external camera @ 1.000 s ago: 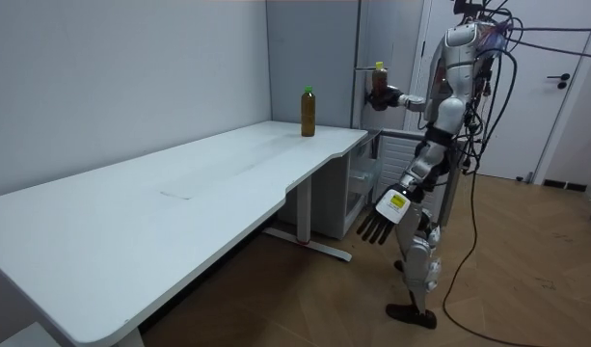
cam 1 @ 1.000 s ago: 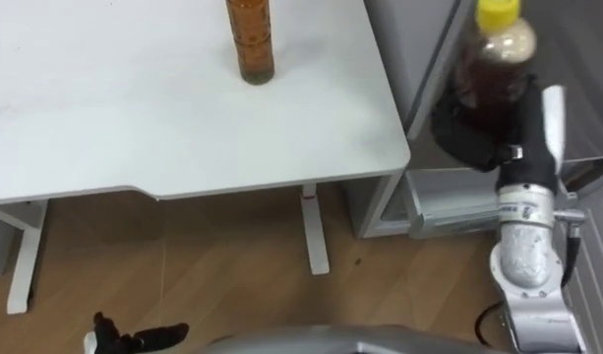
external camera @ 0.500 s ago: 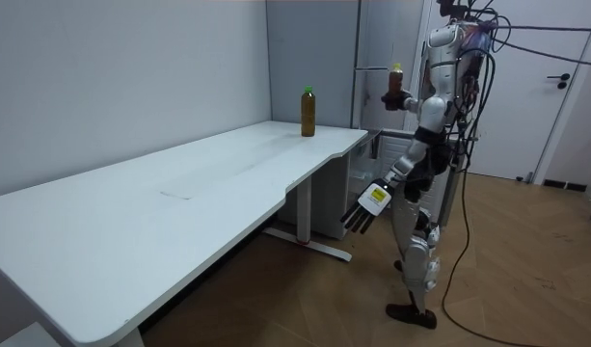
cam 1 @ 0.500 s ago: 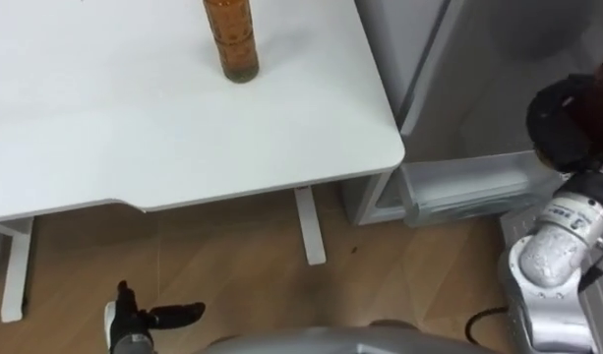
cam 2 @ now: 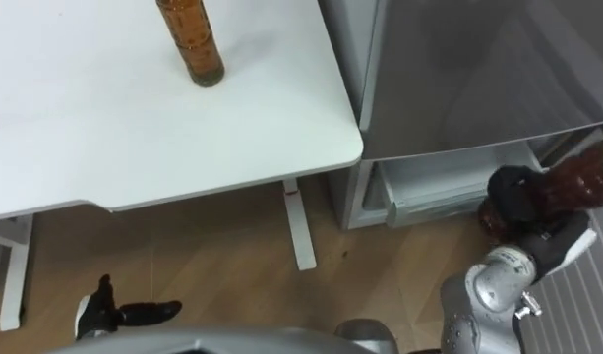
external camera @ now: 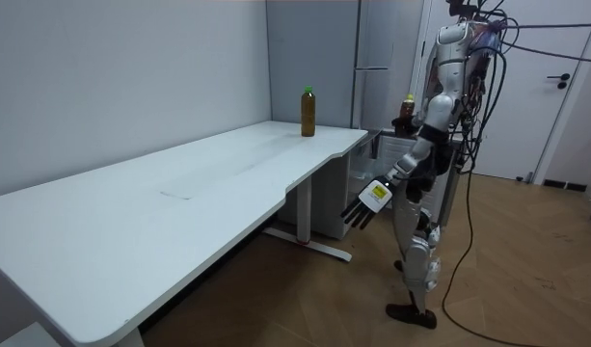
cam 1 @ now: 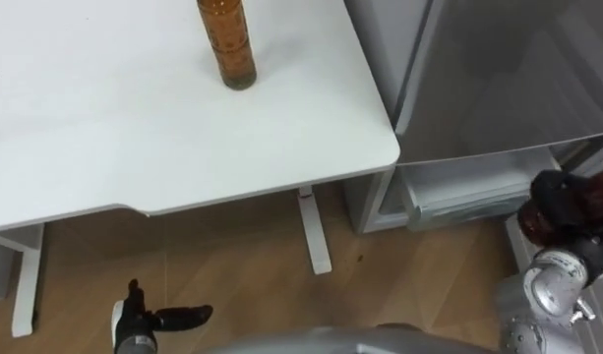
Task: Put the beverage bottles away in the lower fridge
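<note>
My right hand (cam 2: 514, 202) is shut on a brown drink bottle (cam 2: 579, 177), tilted, low in front of the grey fridge (cam 1: 498, 79). In the room view this held bottle (external camera: 407, 108) sits a little below my chest height, with the right hand (external camera: 402, 124) just below it. The fridge's lower compartment (cam 1: 463, 194) stands open, showing a pale drawer. A second brown bottle (cam 1: 226, 43) with a green cap (external camera: 308, 93) stands upright near the far corner of the white table (cam 1: 104, 128). Beside my thigh the left hand (cam 1: 151, 320) hangs open and holds nothing.
I stand on a wooden floor (external camera: 526, 260) between the table's end and the fridge. The table's white leg (cam 1: 312, 231) stands close to the fridge's left side. A white door (external camera: 565, 87) is behind me in the room view.
My right hand has lowered the bottle from chest height to a little lower before the fridge's lower part. The left arm has swung slightly forward. The head camera has shifted.
</note>
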Controlling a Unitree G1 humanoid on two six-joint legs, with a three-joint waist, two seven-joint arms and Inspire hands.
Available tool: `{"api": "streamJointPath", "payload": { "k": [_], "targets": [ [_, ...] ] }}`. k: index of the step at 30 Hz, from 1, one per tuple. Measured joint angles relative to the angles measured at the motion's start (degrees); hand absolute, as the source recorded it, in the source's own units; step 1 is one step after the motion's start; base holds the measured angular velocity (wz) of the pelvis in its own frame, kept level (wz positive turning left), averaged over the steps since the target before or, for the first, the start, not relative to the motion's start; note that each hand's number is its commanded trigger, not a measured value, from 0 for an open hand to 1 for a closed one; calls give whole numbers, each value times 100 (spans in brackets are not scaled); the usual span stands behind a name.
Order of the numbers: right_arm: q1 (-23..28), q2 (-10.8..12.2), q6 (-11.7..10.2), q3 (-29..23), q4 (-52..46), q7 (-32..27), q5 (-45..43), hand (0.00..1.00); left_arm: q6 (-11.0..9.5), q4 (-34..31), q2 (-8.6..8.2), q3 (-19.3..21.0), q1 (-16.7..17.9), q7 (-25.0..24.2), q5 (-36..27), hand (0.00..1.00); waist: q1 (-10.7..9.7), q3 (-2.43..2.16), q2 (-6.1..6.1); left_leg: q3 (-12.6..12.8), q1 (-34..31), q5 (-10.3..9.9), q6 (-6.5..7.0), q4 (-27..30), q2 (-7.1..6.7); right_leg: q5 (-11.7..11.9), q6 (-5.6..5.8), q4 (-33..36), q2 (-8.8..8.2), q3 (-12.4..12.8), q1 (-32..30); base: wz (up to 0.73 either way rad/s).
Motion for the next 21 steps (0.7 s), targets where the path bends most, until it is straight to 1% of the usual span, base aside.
{"api": "streamJointPath", "payload": {
  "k": [3,6,7,9,10,11,12,14,15,16,17,18,19,20,21],
  "targets": [
    [-22,-58,-4,99,88,151,1018,100,2,-212,3,18,89,-15,-13,0,112,8,-33,-1,-15,0,0,14,0,-2,0,10,-9,-19,-1,1],
    [-103,-59,1,102,262,379,1682,100,8,-274,28,21,175,-39,-11,0,164,18,-77,-14,-52,0,0,27,-2,-25,-5,42,-20,-41,-36,4],
    [-117,-59,1,110,295,422,1769,100,17,-274,45,22,206,-59,-10,0,183,21,-88,-30,-76,0,0,40,-2,-31,-6,53,-23,-52,-43,7],
    [-212,-76,7,99,547,628,2079,100,107,-275,79,84,276,-96,-6,0,203,33,-144,-77,-146,0,0,96,-1,-45,-14,88,-35,-86,-85,12],
    [-276,-97,34,88,764,749,2258,100,174,-277,80,176,281,-109,-2,0,218,25,-191,-134,-200,0,0,144,-1,-48,-16,94,-48,-135,-108,16],
    [-320,-113,74,89,950,851,2331,100,242,-276,83,254,288,-112,-4,0,259,27,-223,-162,-226,0,0,158,-2,-56,-21,115,-53,-155,-133,15],
    [-337,-117,109,89,1005,904,2377,100,268,-276,90,277,302,-112,-6,0,268,22,-235,-166,-250,0,0,171,-1,-60,-22,135,-55,-155,-158,7],
    [-563,-135,229,93,1294,1172,2901,100,382,-252,155,333,366,-117,-3,0,323,40,-276,-180,-328,0,0,219,1,-80,-32,198,-73,-187,-195,8],
    [-743,-169,267,92,1534,1286,3194,100,460,-250,196,341,372,-125,-19,0,323,43,-305,-234,-398,0,0,247,-1,-82,-35,205,-83,-229,-224,16],
    [-849,-188,281,91,1665,1336,3324,100,489,-252,210,343,352,-125,-20,0,327,30,-294,-259,-468,-1,0,293,-4,-85,-36,234,-97,-251,-272,23],
    [-1087,-231,315,93,1923,1423,3458,100,515,-255,227,347,289,-125,-16,0,333,17,-299,-299,-687,-9,14,444,-19,-116,-43,368,-148,-297,-455,24],
    [-1315,-301,360,93,2172,1536,3536,100,565,-255,224,349,225,-125,-18,0,344,20,-304,-329,-899,-36,45,616,-23,-148,-52,531,-192,-340,-668,21],
    [-1431,-334,393,92,2309,1605,3552,100,598,-255,224,354,184,-124,-18,0,363,30,-310,-337,-1003,-37,48,694,-29,-158,-64,622,-218,-355,-769,20],
    [-1641,-397,471,86,2545,1737,3627,100,665,-255,221,409,64,-123,-19,0,381,42,-322,-353,-1228,-46,62,857,-29,-193,-75,782,-256,-367,-969,15],
    [-1745,-420,517,76,2637,1778,3656,100,707,-255,221,449,10,-121,-18,0,392,46,-329,-364,-1326,-47,63,919,-30,-206,-82,859,-268,-371,-1063,15]
  ]
}}
